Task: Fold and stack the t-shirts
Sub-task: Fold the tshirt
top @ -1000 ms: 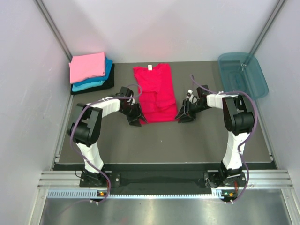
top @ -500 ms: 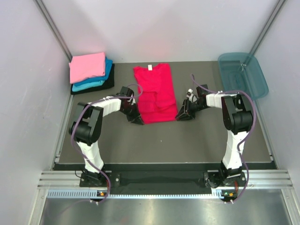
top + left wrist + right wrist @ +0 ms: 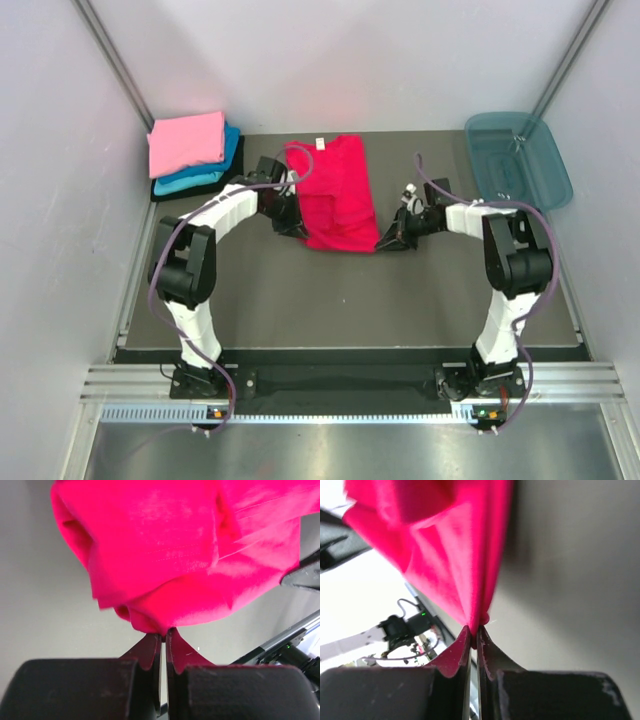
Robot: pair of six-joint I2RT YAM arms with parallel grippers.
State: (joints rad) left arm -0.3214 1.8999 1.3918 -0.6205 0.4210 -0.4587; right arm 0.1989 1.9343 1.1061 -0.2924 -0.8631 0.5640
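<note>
The crimson-red t-shirt (image 3: pixel 332 190) lies in the middle of the dark mat, its lower part lifted and bunched. My left gripper (image 3: pixel 290 226) is shut on the shirt's lower left corner (image 3: pixel 150 622). My right gripper (image 3: pixel 388 243) is shut on the lower right corner (image 3: pixel 477 617). Both pinch the fabric at the fingertips and hold the hem off the mat. A stack of folded shirts sits at the back left: light pink (image 3: pixel 186 141) on top, turquoise blue (image 3: pixel 200 176) under it, black (image 3: pixel 215 186) at the bottom.
A translucent teal plastic tub (image 3: pixel 517 158) stands at the back right, partly over the mat's edge. White walls close in the left, back and right sides. The arm bases stand at the near edge.
Both grippers have carried the red shirt's lower hem away from me, toward the collar; the left moved further. The shirt now looks shorter and bunched.
</note>
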